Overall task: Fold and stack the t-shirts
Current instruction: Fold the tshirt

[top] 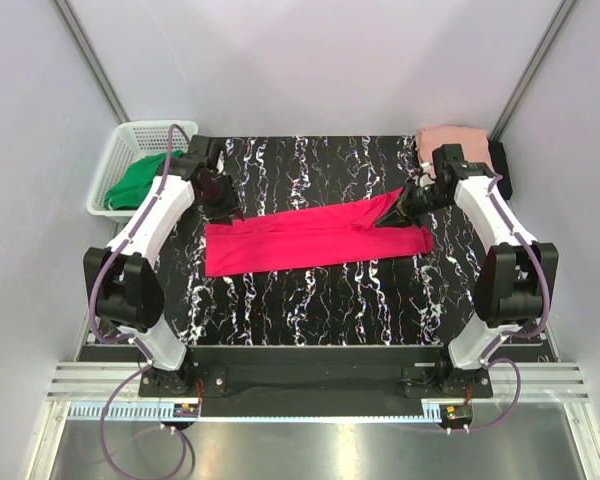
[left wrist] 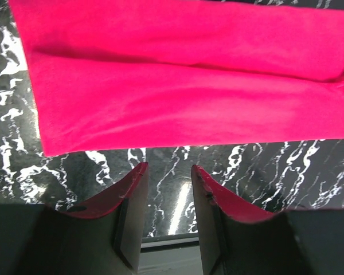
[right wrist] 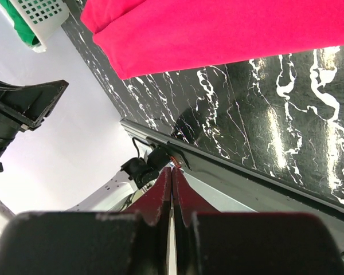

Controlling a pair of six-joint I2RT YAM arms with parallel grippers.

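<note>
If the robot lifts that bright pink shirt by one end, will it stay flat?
Probably not. The shirt lies limp with soft creases, so it would likely droop and unfold. It looks thin and light, and may slide easily on the glossy table.

My t-shirt (top: 300, 245) is crimson-pink; the tabletop (top: 310, 300) black with white marble veins; the basket (top: 113, 160) white, its cloth (top: 135, 185) green.

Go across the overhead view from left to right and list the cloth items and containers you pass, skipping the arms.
White basket with green cloth in it → crimson-pink t-shirt laid out as a long strip → folded salmon-pink t-shirt → black t-shirt at the far right.
</note>
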